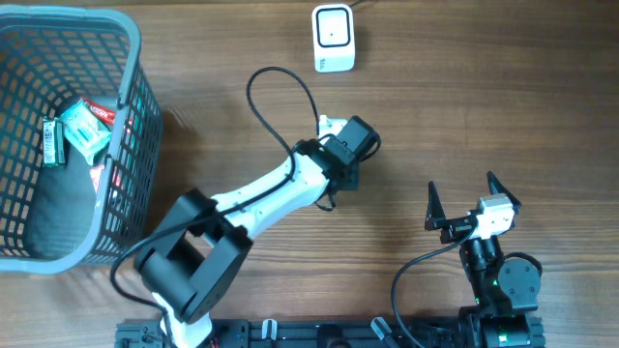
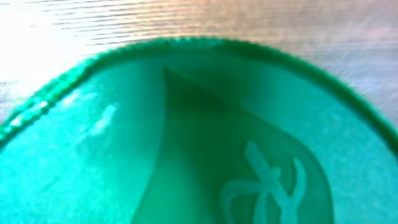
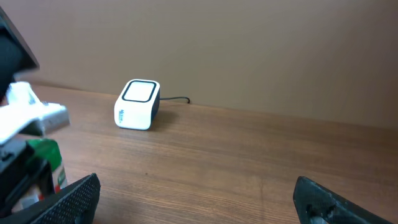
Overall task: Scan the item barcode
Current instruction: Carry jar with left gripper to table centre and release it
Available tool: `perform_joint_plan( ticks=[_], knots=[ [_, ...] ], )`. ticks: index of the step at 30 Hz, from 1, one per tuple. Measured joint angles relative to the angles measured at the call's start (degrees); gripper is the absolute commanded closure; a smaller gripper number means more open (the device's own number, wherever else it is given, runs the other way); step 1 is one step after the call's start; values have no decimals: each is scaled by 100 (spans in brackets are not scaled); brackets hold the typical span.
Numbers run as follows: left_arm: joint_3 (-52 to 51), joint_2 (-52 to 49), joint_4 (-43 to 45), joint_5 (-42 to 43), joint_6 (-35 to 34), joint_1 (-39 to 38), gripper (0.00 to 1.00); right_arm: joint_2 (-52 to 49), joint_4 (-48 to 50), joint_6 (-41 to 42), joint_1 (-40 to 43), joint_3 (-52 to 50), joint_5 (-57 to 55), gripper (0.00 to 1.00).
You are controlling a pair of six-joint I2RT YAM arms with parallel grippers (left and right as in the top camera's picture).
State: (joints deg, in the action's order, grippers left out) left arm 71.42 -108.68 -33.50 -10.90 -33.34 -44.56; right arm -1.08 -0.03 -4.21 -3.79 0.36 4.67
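So the green-lidded container (image 3: 46, 163) hangs upright, long axis vertical, on the robot's side of the scanner (image 3: 137, 104), with the left fingers (image 3: 17, 177) clamped on it. The right fingers (image 3: 71, 198) are spread wide, empty.

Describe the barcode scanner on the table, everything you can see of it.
The barcode scanner is a small white box with rounded corners, plastic by its look. Its top face carries a dark-framed window, and one side shows a green mark. It stands upright on the wooden table near the far edge, a dark cable leaving its back. Nothing else touches it; the left end effector, holding a green-lidded container, is apart from it.
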Motion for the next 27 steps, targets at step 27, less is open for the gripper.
perform_joint_plan(
  ticks=[27],
  knots=[
    [1445, 3904, -887, -2063, 1655, 1753, 0, 2, 0, 0, 0, 0, 0, 0]
  ],
)
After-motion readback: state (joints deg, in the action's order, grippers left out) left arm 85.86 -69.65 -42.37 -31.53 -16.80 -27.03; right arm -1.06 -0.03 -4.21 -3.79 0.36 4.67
